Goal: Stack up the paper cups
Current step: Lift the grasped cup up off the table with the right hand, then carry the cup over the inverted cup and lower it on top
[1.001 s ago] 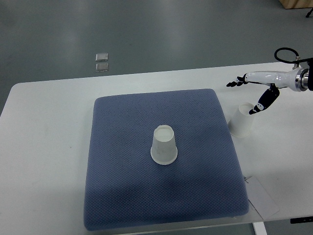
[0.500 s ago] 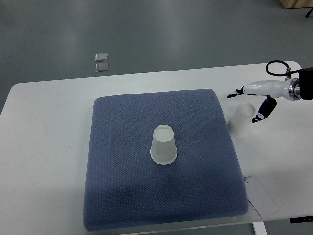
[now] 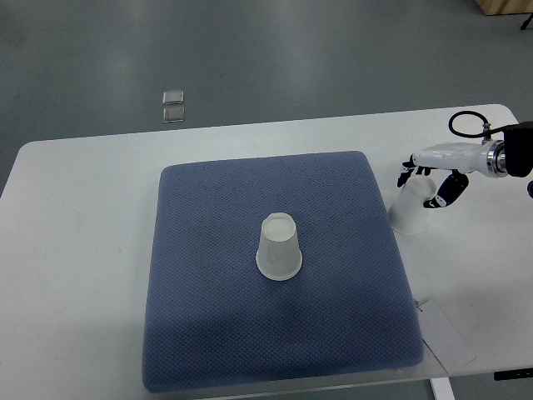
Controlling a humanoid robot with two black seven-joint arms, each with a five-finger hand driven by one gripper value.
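One white paper cup (image 3: 279, 247) stands upside down near the middle of the blue mat (image 3: 208, 333). A second white paper cup (image 3: 409, 209) stands upside down on the white table just right of the mat's edge. My right hand (image 3: 423, 185) is over the top of this second cup, fingers on both sides of it and closing on it. The left arm is out of view.
The white table (image 3: 75, 250) carries the mat; its right edge and back edge are close to the hand. A white paper sheet (image 3: 445, 335) lies at the mat's front right corner. Two small clear squares (image 3: 173, 106) lie on the grey floor beyond the table.
My right hand has drawn lower and closer over the cup beside the mat, and its fingers now straddle the cup's top. Both cups stay where they were.
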